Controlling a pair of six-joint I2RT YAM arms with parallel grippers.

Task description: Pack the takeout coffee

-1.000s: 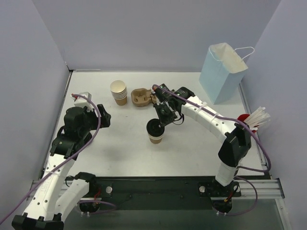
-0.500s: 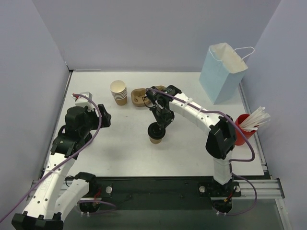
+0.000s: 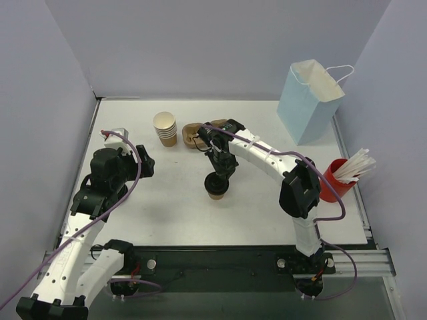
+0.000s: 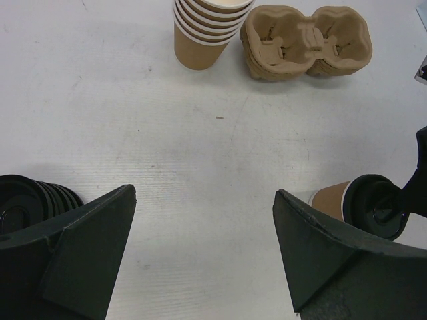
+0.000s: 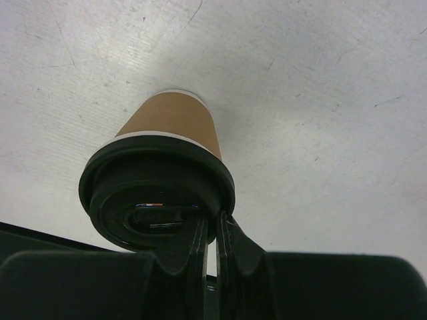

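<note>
One takeout coffee cup (image 3: 217, 186), tan with a black lid, stands on the table near the middle. It also shows in the right wrist view (image 5: 170, 130) and the left wrist view (image 4: 363, 203). My right gripper (image 3: 221, 174) (image 5: 213, 223) is shut on nothing, its fingertips together pressing on the lid near its rim. The brown pulp tray (image 3: 195, 135) (image 4: 307, 40) lies behind it with both hollows bare. My left gripper (image 3: 144, 164) (image 4: 203, 193) is open and holds nothing, left of the cup.
A stack of lidless tan cups (image 3: 165, 129) (image 4: 207, 33) stands left of the tray. A stack of black lids (image 4: 27, 200) lies by my left finger. A blue paper bag (image 3: 310, 100) stands at the back right, a red cup of white straws (image 3: 333, 179) at the right edge.
My right arm has swung its forearm left and its gripper has come down onto the cup's lid. The cup has hardly moved. The left arm is still.
</note>
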